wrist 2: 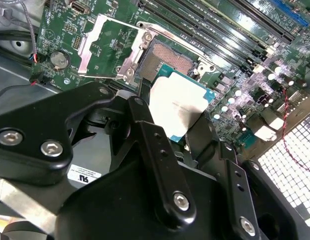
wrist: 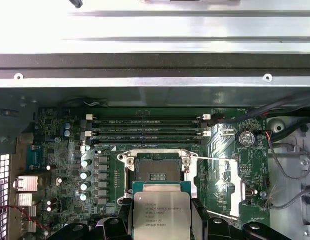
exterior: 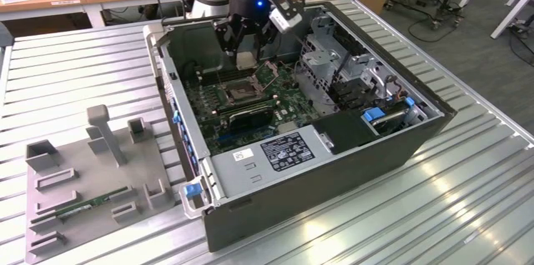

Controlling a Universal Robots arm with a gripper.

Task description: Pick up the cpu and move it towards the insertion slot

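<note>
Gripper: the gripper point(wrist 2: 187, 135) is closed on the cpu, one black finger point(wrist 2: 145, 130) against each of two opposite edges.
Cpu: the cpu point(wrist 2: 177, 102) sits between the fingers with its silver top toward the second wrist camera, lifted off the board; in the first wrist view the cpu point(wrist: 157, 210) overlaps the near edge of the socket.
Insertion slot: the insertion slot point(wrist: 157, 172) lies just beyond the chip, dark centre exposed, metal frame point(wrist 2: 112, 42) swung open beside it.
Memory slots: long black memory slots point(wrist: 145, 131) run past the socket.
Case: the open computer case point(exterior: 334, 171) rests on a ribbed metal table point(exterior: 467, 196).
</note>
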